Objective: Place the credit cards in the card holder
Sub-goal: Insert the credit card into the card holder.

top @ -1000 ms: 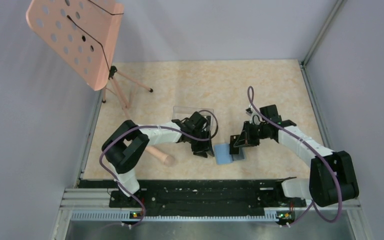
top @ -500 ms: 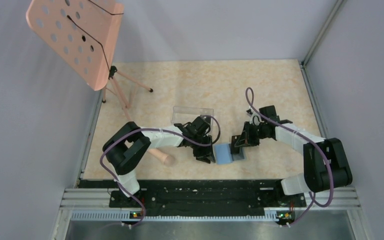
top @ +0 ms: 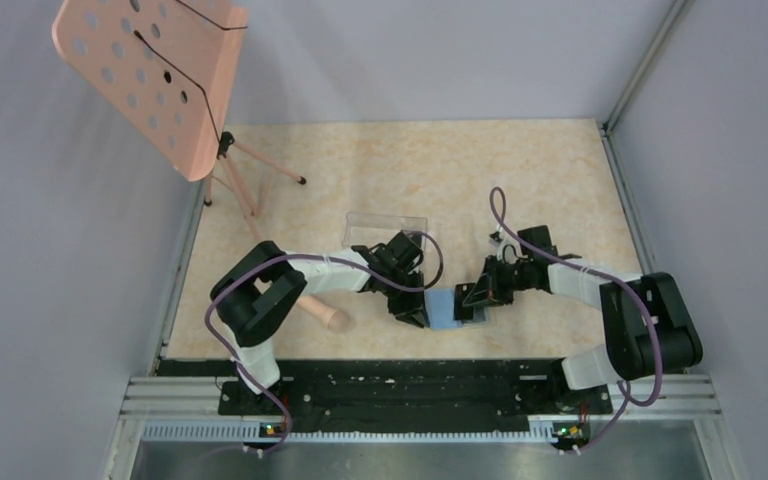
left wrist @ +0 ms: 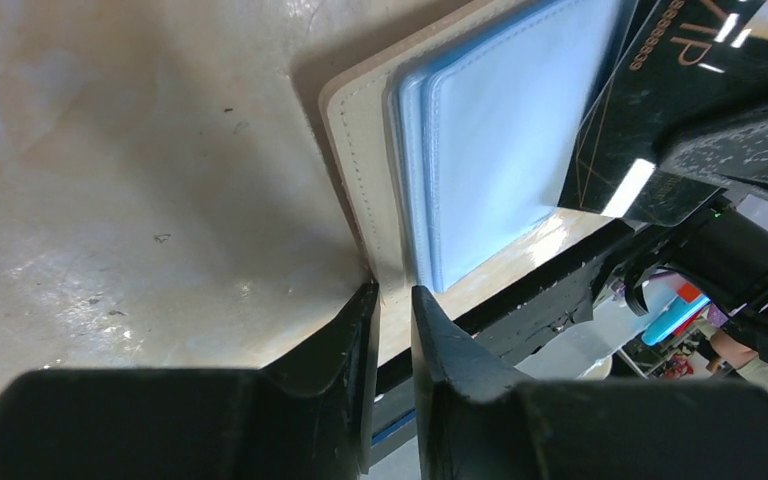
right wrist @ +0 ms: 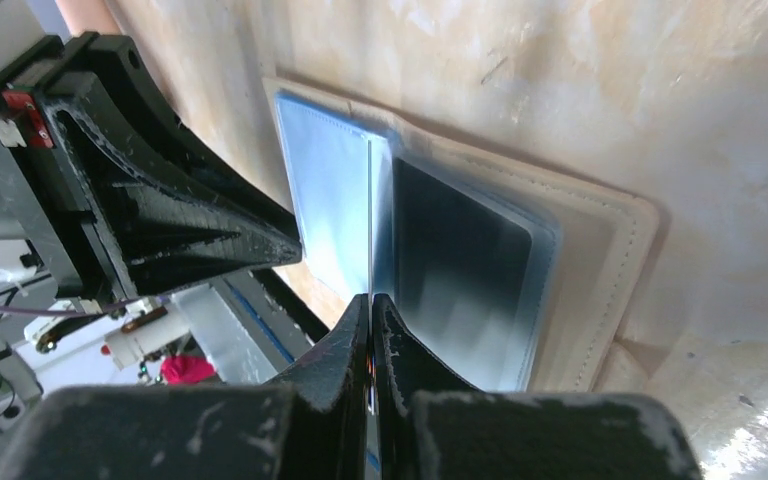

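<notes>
The left gripper (top: 410, 308) has shifted only slightly at the left side of the card holder (top: 444, 311), its fingers (left wrist: 355, 335) drawing in as it did so. They now stand nearly together astride the holder's tan stitched edge, though whether they are truly pinching it yet cannot be told. Across from it, the right gripper (right wrist: 370, 300) has come down lower over the holder's right half. Its jaws are clamped flat on a black credit card (left wrist: 660, 110) with gold lettering, held edge-on and tilted down at the blue-grey sleeves. The holder itself lies open on the table (top: 520, 180) between the two grippers, blue-grey side up. The right wrist view shows something dark inside one sleeve, possibly a card already seated. This reads as the set-up for an insertion: one arm pins the cover so it cannot skate, and the other feeds the card in. The card's leading edge does not look to be in a pocket yet, so it must still find the sleeve mouth.
</notes>
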{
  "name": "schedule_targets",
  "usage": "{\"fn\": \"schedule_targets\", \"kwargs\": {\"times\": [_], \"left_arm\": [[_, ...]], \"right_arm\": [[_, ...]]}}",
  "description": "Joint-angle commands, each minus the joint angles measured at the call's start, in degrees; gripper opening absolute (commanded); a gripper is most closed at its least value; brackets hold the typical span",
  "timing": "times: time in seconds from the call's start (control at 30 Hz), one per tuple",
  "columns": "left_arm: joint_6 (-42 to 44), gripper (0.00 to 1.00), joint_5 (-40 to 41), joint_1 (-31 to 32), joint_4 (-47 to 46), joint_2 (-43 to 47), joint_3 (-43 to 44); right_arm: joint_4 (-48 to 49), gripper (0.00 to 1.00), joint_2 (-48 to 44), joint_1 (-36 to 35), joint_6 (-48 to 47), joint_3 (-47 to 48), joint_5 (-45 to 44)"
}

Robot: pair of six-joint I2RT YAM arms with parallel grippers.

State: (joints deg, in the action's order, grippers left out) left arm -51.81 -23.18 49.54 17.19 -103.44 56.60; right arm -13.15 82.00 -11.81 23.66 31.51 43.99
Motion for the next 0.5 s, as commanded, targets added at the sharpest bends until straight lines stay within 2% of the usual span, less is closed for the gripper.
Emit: {"fn": "schedule_targets", "kwargs": {"times": [0.0,0.47], "left_arm": [[2.2,0.24,3.0,0.4,2.4,-2.4,1.1],[3.6,0.16,4.7,0.6,5.1,-3.1,2.1]], "right_arm": [[4.2,0.00,1.0,0.4,1.3,-1.2,3.7],[0.5,0.00,4.5,0.4,1.2,0.2,4.8]]}}
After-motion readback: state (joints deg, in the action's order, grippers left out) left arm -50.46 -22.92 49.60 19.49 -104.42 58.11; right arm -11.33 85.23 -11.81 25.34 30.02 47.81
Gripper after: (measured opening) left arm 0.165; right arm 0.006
